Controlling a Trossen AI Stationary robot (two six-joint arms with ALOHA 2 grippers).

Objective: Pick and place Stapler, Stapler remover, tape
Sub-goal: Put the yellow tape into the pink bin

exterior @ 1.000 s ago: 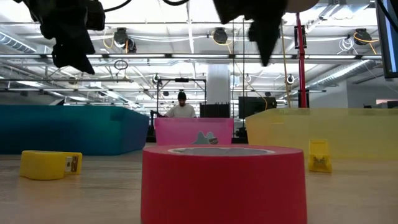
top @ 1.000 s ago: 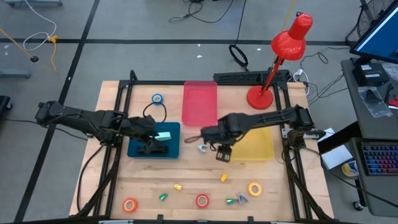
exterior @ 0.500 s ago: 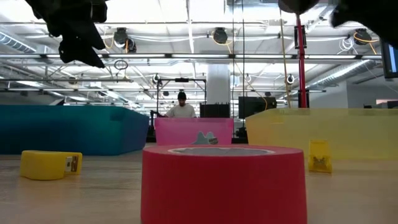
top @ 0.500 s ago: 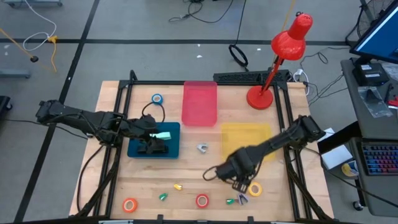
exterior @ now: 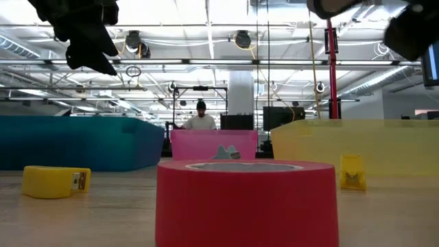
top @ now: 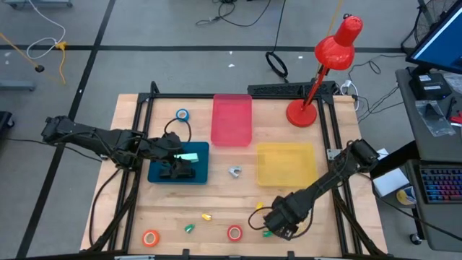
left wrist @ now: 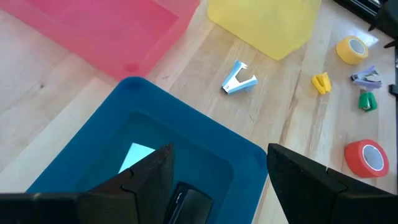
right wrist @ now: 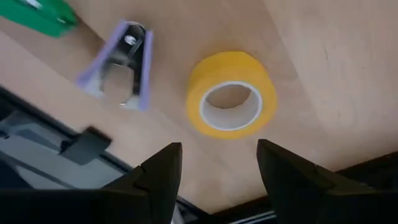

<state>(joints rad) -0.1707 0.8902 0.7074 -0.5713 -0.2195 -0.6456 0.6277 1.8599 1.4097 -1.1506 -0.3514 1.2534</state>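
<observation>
R gripper (right wrist: 214, 163) over yellow tape (right wrist: 231, 93) at surface's front edge, jaws part open, empty. Tape prob. light, stiff ring; grip across rim. L gripper (left wrist: 217, 167) open above blue tray (left wrist: 205, 143).

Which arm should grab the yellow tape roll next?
Right. The right gripper hangs open directly above the yellow tape roll at the table's front. The left gripper is open over the blue tray, far from it.

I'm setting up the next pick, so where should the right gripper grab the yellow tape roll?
The yellow tape roll lies flat, open centre up, beside the purple staple remover. With the right gripper open above it, probably descend from above and pinch across its outer wall.
</observation>
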